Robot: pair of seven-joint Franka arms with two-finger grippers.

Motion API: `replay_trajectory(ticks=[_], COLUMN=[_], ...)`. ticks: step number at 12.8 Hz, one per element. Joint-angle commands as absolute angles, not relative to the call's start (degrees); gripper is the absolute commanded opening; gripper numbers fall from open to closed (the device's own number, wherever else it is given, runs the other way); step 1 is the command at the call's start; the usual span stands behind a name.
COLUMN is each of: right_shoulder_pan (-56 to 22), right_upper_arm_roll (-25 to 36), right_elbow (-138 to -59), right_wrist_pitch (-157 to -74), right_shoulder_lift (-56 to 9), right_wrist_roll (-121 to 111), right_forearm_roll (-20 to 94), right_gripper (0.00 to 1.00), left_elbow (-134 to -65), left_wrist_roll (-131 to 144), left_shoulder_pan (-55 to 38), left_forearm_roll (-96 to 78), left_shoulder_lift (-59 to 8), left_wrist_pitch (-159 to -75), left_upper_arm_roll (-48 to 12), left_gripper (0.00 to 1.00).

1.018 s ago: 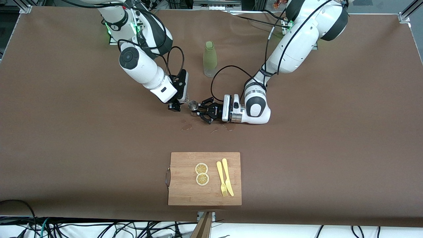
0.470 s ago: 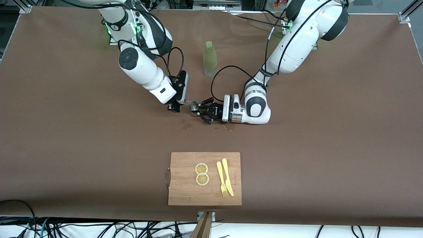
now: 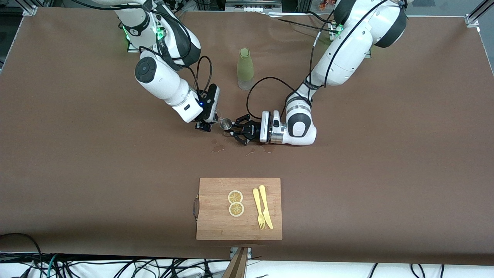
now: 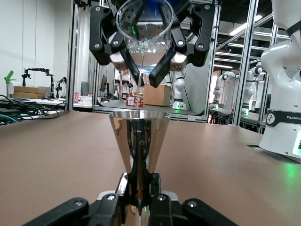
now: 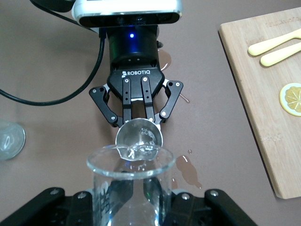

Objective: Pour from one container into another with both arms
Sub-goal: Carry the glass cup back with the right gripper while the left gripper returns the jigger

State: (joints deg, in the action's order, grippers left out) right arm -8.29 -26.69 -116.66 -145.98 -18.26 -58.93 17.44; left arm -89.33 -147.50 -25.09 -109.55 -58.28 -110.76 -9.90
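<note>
The tiny clear glass tumbler [image 3: 217, 115] is tipped over the silvery metal jigger [image 3: 225, 123] near the table's middle. My right gripper [image 3: 204, 126] is shut on the tumbler [image 5: 130, 188], whose rim hangs just above the jigger's mouth [image 5: 139, 137]. A thin stream of liquid [image 4: 141, 70] falls from the tumbler [image 4: 144, 28] into the jigger [image 4: 139, 136]. My left gripper [image 3: 234, 132] is shut on the jigger's narrow waist, low over the table, and keeps it upright. In the left wrist view the left gripper [image 4: 139, 190] clamps the jigger between both fingers.
A tall olive-green bottle [image 3: 245, 68] stands farther from the front camera than the grippers. Wet spill marks [image 3: 218, 148] lie on the brown table under the jigger. A wooden cutting board [image 3: 216, 224] with lemon slices [image 3: 235, 202], a yellow fork [image 3: 257, 208] and knife [image 3: 266, 208] lies near the front edge.
The right arm's wrist has shifted only slightly, keeping the tumbler tipped over the jigger. The left arm and the jigger have stayed put.
</note>
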Motion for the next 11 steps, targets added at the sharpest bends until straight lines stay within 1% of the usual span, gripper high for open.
replay_trajectory(ticks=[1,4,6,8,10,11], right_shoulder_pan=[-6.7,-4.8,-1.9,0.1,1.1,1.3], right_upper_arm_roll=[-27.7,-27.6,-27.0,-23.4,-18.0,-15.1], right_elbow=[-116.5,-116.5,-116.0,-116.0,-115.9,-115.9], right_wrist_pitch=[-146.3,-144.9,-139.7,-133.0,-124.3,-119.8], right_shoulder_lift=[-17.0,-15.6,-14.9,-14.9,-15.2,-15.4], right_wrist_roll=[-61.4,-75.4,-87.0,-98.3,-108.3,-112.2], right_forearm_roll=[21.6,38.7,49.7,57.3,62.4,63.9], right_gripper=[0.09,0.09,0.09,0.09,0.09,0.09], left_elbow=[-88.7,-89.6,-91.2,-93.8,-97.5,-99.1], left_wrist_roll=[-151.2,-151.9,-154.1,-155.4,-156.3,-156.4], left_shoulder_pan=[-24.4,-23.6,-22.4,-20.5,-17.9,-16.5], left_forearm_roll=[-111.4,-111.2,-110.6,-110.4,-107.3,-106.3], left_shoulder_lift=[-57.9,-57.2,-56.3,-54.7,-52.0,-51.1], left_wrist_pitch=[-110.8,-110.7,-110.7,-109.9,-108.7,-106.8], left_upper_arm_roll=[-9.7,-9.5,-9.4,-9.0,-8.7,-8.5], left_gripper=[0.0,0.0,0.0,0.0,0.0,0.0])
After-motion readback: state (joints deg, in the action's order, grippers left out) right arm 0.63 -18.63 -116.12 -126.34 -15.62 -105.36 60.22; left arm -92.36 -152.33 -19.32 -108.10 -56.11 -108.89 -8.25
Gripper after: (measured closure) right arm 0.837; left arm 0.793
